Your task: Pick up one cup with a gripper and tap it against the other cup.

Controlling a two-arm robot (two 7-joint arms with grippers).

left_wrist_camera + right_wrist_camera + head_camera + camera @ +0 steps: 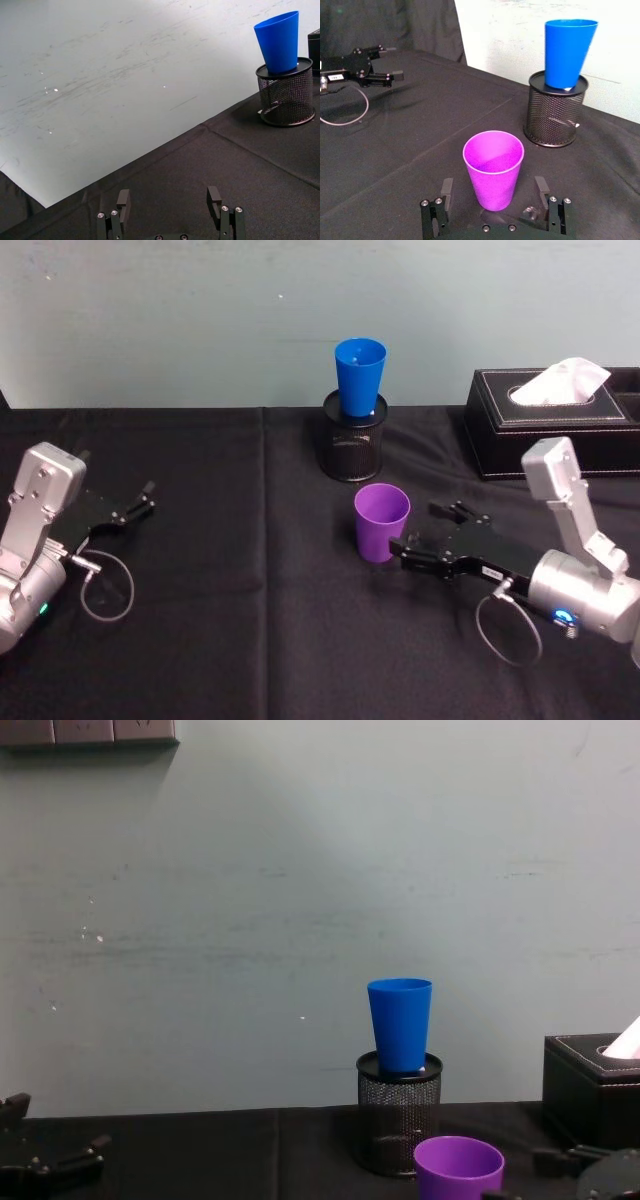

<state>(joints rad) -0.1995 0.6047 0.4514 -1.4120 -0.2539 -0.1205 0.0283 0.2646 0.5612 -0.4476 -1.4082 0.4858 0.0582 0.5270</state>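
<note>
Purple cup (381,523): was found upright near the middle of the worktop (250,640), with its long axis vertical, its wide rim turned upward and its narrow base set on the black cloth.

Right end effector (412,527): was held open and low at the cup's base. One finger was seen at either side, and no contact could be made out.

Blue cup (360,375): was seated upright, rim upward, on top of an upturned black mesh pen holder (352,445) toward the rear edge, behind the purple cup.

Left end effector (140,502): was parked open near the left edge.
</note>
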